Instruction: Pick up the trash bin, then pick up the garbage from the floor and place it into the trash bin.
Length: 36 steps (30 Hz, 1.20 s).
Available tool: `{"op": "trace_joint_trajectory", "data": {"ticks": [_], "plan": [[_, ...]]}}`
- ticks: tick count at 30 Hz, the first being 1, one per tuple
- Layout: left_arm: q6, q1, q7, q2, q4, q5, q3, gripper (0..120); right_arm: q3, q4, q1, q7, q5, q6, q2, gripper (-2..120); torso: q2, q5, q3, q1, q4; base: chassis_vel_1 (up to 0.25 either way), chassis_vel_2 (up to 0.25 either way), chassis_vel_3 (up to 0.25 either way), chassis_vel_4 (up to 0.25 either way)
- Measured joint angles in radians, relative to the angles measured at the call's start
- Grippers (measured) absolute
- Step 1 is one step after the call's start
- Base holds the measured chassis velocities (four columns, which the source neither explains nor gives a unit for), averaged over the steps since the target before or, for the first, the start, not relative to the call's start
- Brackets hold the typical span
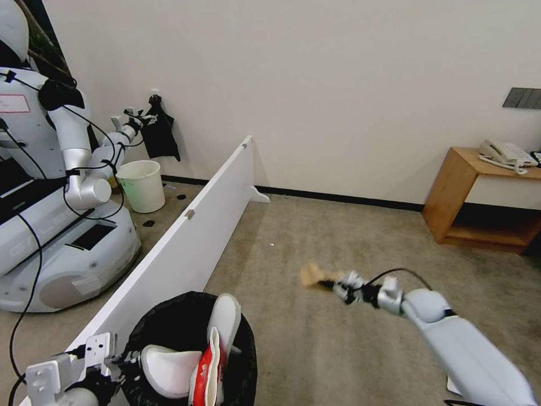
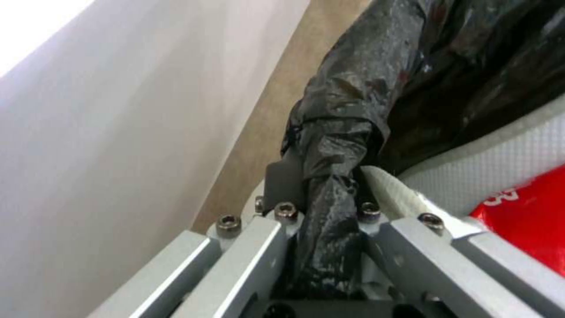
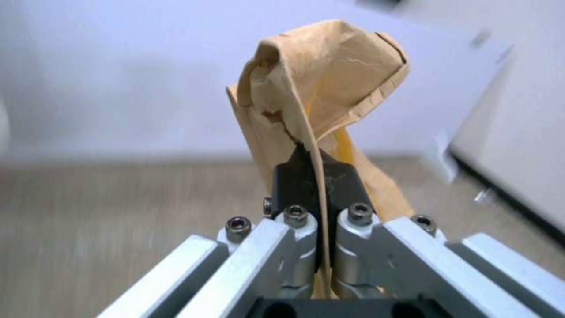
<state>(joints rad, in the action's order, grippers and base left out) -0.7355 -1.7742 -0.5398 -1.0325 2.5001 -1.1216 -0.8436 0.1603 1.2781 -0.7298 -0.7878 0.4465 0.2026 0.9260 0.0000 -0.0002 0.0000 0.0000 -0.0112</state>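
Observation:
The trash bin (image 1: pixel 169 321), lined with a crinkled black bag, is at the lower left of the head view. My left gripper (image 1: pixel 115 358) is shut on its bagged rim (image 2: pixel 329 176). Inside the bin lie two white slippers (image 1: pixel 222 321) and a red-white packet (image 1: pixel 205 372). To the right of the bin my right gripper (image 1: pixel 329 285) hangs above the carpet, shut on a brown paper scrap (image 1: pixel 311 275). The right wrist view has the crumpled scrap (image 3: pixel 318 88) pinched between the black fingertips (image 3: pixel 291 176).
A white partition board (image 1: pixel 191 237) runs from beside the bin toward the far wall. Behind it stand another robot (image 1: pixel 56 186) and a small cream bucket (image 1: pixel 142 185). A wooden side table (image 1: pixel 479 197) with a phone is at the right. Open carpet lies between.

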Motion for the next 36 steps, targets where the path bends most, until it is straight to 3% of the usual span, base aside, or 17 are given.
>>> {"op": "trace_joint_trajectory", "data": {"ticks": [5, 8, 10, 11, 14, 21, 22, 28, 36], "plan": [[0.000, 0.014, 0.001, 0.020, 0.000, -0.013, 0.000, 1, 0.037, 0.104, -0.043, 0.044, 0.108, -0.026, -0.033, 0, 0.000, 0.0006, 0.000, 0.000, -0.0011, 0.000, 0.000, 0.000, 0.000], [0.000, 0.019, 0.003, 0.029, 0.000, -0.021, -0.003, 1, 0.045, 0.162, -0.051, 0.067, 0.190, -0.032, -0.048, 0, 0.000, 0.0000, 0.000, 0.000, 0.0003, 0.000, 0.000, 0.000, 0.000], [0.000, 0.050, 0.004, 0.055, 0.000, -0.035, 0.006, 1, 0.039, 0.312, -0.060, 0.121, 0.421, -0.041, -0.082, 0, 0.000, -0.0003, 0.000, 0.000, -0.0003, 0.000, 0.000, 0.000, 0.000], [0.000, 0.050, 0.004, 0.055, 0.000, -0.035, 0.006, 1, 0.039, 0.312, -0.060, 0.121, 0.421, -0.041, -0.082, 0, 0.000, -0.0003, 0.000, 0.000, -0.0003, 0.000, 0.000, 0.000, 0.000], [0.000, 0.088, 0.007, 0.086, 0.000, -0.060, 0.012, 1, 0.019, 0.461, -0.046, 0.143, 0.621, -0.049, -0.115, 0, 0.000, -0.0001, 0.000, 0.000, 0.0000, 0.000, 0.000, 0.000, 0.000], [0.000, 0.125, 0.007, 0.107, -0.002, -0.085, 0.022, 1, -0.035, 0.582, -0.005, 0.157, 0.823, -0.066, -0.145, 0, 0.000, -0.0002, 0.000, 0.000, -0.0001, 0.000, 0.000, 0.000, 0.000], [0.000, 0.148, 0.006, 0.115, -0.012, -0.096, 0.031, 1, -0.077, 0.639, 0.032, 0.171, 0.913, -0.084, -0.147, 0, 0.000, 0.0000, 0.000, 0.000, -0.0002, 0.000, 0.000, 0.000, 0.000], [0.000, 0.169, 0.006, 0.132, -0.027, -0.105, 0.040, 1, -0.204, 0.710, 0.128, 0.185, 0.982, -0.101, -0.109, 0, 0.000, -0.0001, 0.000, 0.000, 0.0000, 0.000, 0.000, 0.000, 0.000], [0.000, 0.161, 0.007, 0.129, -0.026, -0.104, 0.030, 1, -0.401, 0.727, 0.225, 0.189, 0.976, -0.105, -0.057, 0, 0.000, 0.0001, 0.000, 0.000, 0.0001, 0.000, 0.000, 0.000, 0.000]]}}
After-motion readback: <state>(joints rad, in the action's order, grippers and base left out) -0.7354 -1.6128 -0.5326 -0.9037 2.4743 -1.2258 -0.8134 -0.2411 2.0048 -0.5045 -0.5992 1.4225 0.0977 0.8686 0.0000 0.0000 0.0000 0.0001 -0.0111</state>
